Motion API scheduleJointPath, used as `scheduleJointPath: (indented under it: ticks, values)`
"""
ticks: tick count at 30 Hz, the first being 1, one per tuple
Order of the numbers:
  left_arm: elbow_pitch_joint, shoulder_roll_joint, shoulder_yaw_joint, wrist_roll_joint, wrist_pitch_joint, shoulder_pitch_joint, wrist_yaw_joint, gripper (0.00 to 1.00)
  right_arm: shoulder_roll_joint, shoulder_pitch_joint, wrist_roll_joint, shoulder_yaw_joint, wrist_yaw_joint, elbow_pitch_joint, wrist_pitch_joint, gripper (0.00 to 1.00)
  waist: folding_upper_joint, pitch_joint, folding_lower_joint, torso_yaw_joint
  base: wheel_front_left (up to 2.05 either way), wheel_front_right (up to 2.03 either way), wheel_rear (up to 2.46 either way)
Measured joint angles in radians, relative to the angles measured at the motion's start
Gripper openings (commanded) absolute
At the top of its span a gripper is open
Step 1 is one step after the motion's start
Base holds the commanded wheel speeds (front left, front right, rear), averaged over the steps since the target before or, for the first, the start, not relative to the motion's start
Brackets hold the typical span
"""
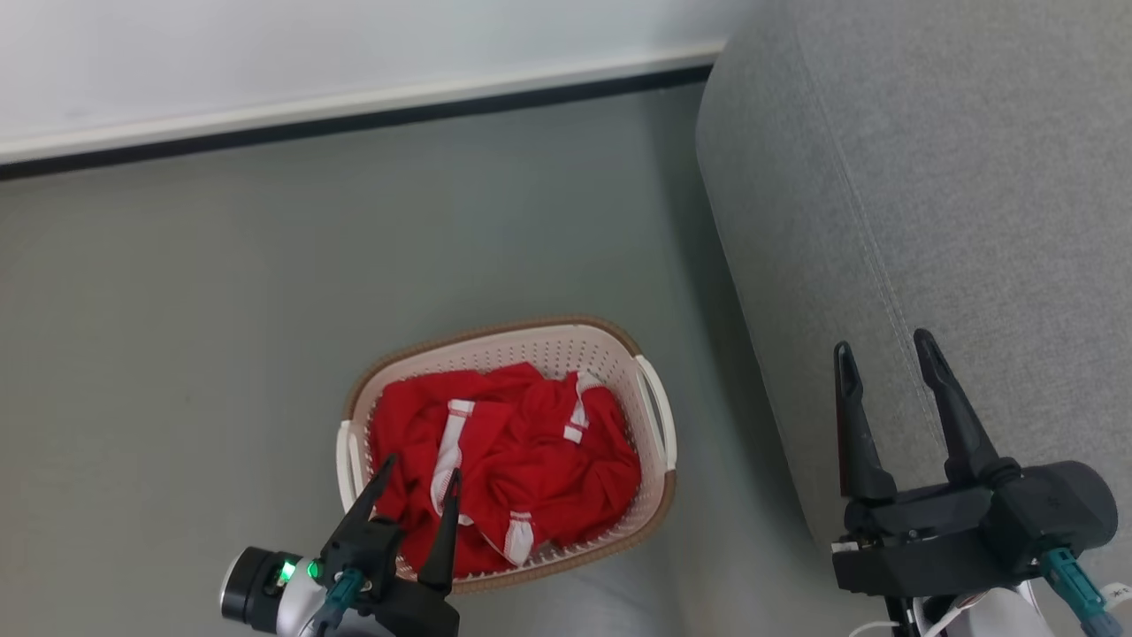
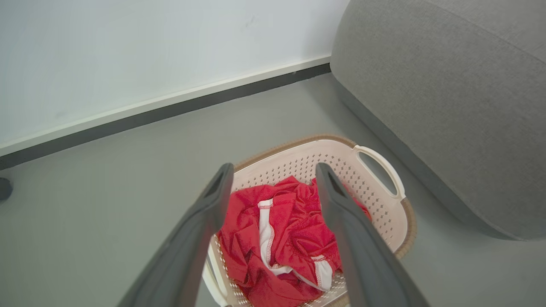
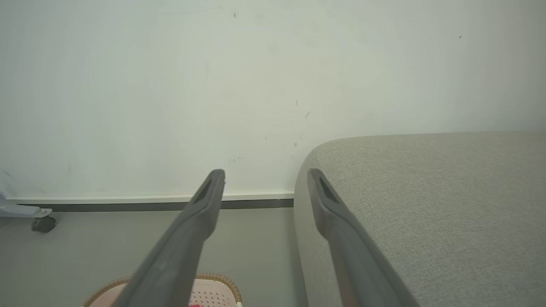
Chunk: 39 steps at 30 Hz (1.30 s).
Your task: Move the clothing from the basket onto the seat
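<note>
The left gripper (image 1: 423, 466) hovers over the basket (image 1: 495, 334), the right gripper (image 1: 883, 343) well right of it, both spread empty. Likely reaching; next, descend and pinch the clothing (image 1: 531, 460).

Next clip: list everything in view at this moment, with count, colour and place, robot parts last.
red clothing: one crumpled heap, number of pieces unclear, red with white trim, inside the laundry basket
laundry basket: one, cream perforated plastic with brown rim, on the floor beside the sofa
sofa: one, grey woven fabric, right of the basket
floor: grey, under basket and sofa
wall: white, dark strip at its foot, behind
caster wheel: one, dark, on the floor by the wall
left tool: one, dark, open, empty, over the basket
right tool: one, dark, open, empty, over the sofa's edge
</note>
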Motion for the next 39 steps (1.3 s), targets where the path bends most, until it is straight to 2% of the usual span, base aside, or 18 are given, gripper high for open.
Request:
scheduleJointPath:
  ticks: [9,16,30,39]
  values:
    - [0.105,-0.009,-0.028,0.017,0.011,-0.117,0.008,1.00,-0.005,-0.034,-0.016,-0.017,0.000,-0.081,0.000,1.00,0.0000,0.118,-0.0001,-0.044,0.00,0.00,0.00]
    - [0.166,-0.012,-0.051,0.028,0.030,-0.227,-0.003,1.00,-0.006,-0.077,-0.016,-0.034,0.000,-0.139,0.000,1.00,0.0000,0.213,-0.0001,-0.066,0.00,0.00,0.00]
    - [0.282,-0.010,-0.100,0.094,0.072,-0.392,-0.036,1.00,-0.001,-0.167,-0.016,-0.060,0.000,-0.221,0.000,1.00,0.0001,0.401,-0.0001,-0.084,0.00,0.00,0.00]
    - [0.335,0.016,-0.102,0.125,0.107,-0.502,-0.036,1.00,0.002,-0.228,-0.030,-0.076,0.000,-0.274,0.000,1.00,0.0000,0.507,-0.0001,-0.090,0.00,0.00,0.00]
